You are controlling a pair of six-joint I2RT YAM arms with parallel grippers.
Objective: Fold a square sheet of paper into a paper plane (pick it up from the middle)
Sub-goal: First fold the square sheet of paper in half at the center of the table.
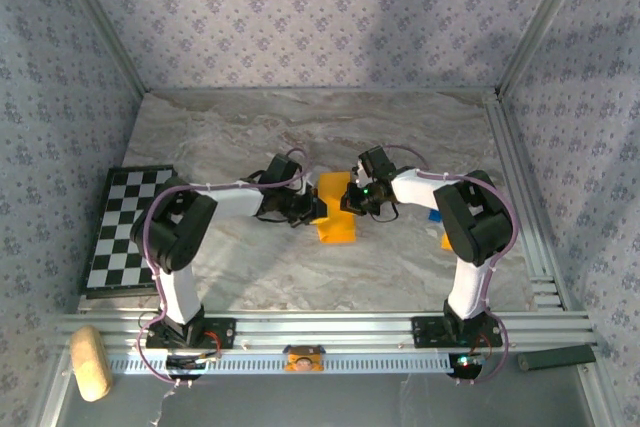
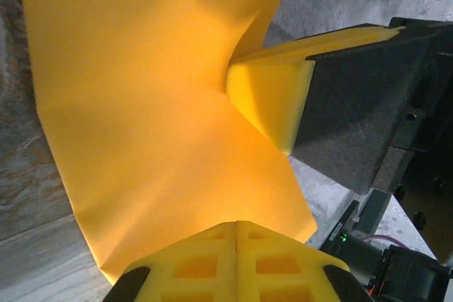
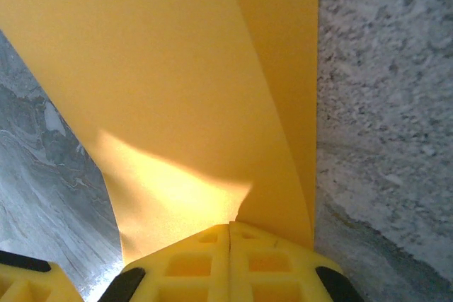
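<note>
The square sheet of paper (image 1: 335, 211) is orange-yellow and hangs bent between the two arms over the middle of the marble table. My left gripper (image 1: 313, 209) is shut on its left side. In the left wrist view the yellow fingertips (image 2: 236, 223) pinch the sheet (image 2: 148, 104), which creases toward the right gripper's finger (image 2: 272, 93). My right gripper (image 1: 349, 197) is shut on the sheet's right side. In the right wrist view its tips (image 3: 230, 225) clamp the paper (image 3: 177, 76), which folds up from the pinch. The paper plane is out of view.
A black-and-white chequered board (image 1: 125, 229) lies at the table's left edge. A small blue bit (image 1: 434, 215) and a tiny orange bit (image 1: 446, 240) lie beside the right arm. A tan block (image 1: 88, 362) and a dark bar (image 1: 555, 357) rest below the front rail.
</note>
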